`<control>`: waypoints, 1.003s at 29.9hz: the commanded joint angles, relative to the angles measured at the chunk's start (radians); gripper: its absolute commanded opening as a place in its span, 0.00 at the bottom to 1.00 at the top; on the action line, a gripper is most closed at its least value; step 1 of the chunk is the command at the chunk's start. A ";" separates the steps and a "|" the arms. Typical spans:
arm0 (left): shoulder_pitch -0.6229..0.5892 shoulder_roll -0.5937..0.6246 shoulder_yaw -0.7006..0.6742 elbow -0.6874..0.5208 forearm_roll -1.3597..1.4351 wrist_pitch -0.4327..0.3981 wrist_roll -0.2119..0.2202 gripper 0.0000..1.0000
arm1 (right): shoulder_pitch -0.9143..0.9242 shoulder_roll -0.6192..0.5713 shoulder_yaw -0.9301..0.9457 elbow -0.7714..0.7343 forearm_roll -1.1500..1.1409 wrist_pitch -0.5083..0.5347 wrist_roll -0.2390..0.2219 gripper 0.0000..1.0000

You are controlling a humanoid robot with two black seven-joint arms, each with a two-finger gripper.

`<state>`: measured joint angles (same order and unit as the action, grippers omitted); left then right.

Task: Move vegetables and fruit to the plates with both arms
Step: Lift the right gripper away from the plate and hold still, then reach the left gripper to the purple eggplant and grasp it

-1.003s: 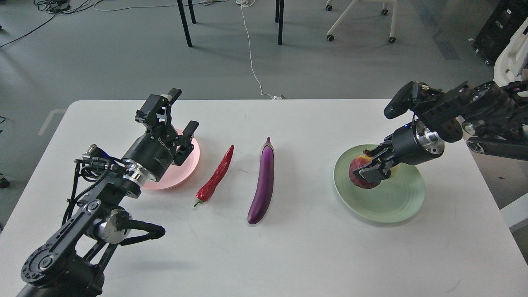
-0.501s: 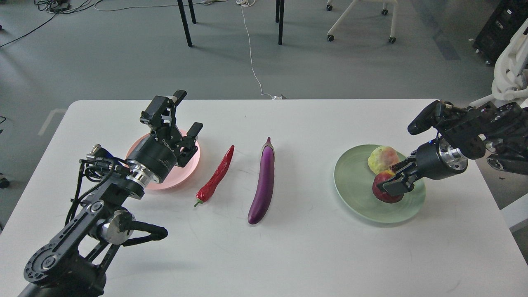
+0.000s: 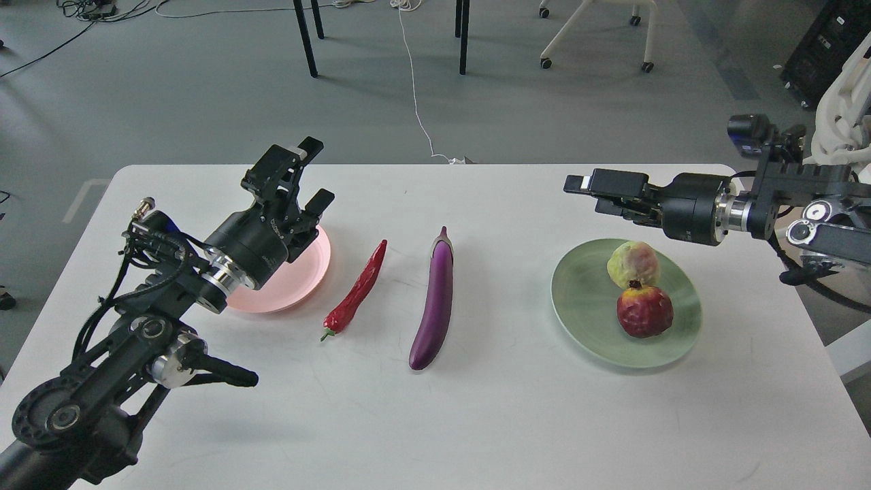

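The dark red pomegranate and the yellow-green fruit lie one behind the other, touching, on the pale green plate at the right. My right gripper is open and empty, raised above the plate's far edge and pointing left. The purple eggplant and the red chili pepper lie on the table in the middle, apart from each other. The salmon-pink plate is at the left, with nothing seen on its visible part. My left gripper is open and empty, above the pink plate's far side.
The white table ends just right of the green plate. Beyond its far edge are grey floor, black table legs, a white cable and a wheeled chair. My left arm covers the table's front left.
My right gripper has let go of the pomegranate on the green plate, risen and turned to point left. My left gripper has moved slightly up and right, staying open.
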<state>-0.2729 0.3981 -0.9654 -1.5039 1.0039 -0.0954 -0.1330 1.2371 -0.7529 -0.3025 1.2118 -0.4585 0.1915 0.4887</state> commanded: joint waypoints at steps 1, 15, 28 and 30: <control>-0.080 0.042 0.132 -0.006 0.180 0.000 0.003 0.98 | -0.241 -0.002 0.268 -0.005 0.309 0.012 0.000 0.97; -0.497 0.038 0.442 0.160 0.814 -0.393 0.116 0.98 | -0.623 -0.005 0.620 -0.133 0.709 0.258 0.000 0.97; -0.618 -0.220 0.623 0.430 0.802 -0.393 0.208 0.98 | -0.631 -0.028 0.620 -0.132 0.709 0.256 0.000 0.97; -0.617 -0.237 0.626 0.450 0.805 -0.393 0.208 0.97 | -0.631 -0.031 0.620 -0.132 0.709 0.258 0.000 0.97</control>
<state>-0.8920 0.1915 -0.3426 -1.0862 1.8054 -0.4887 0.0723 0.6060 -0.7791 0.3176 1.0804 0.2501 0.4489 0.4886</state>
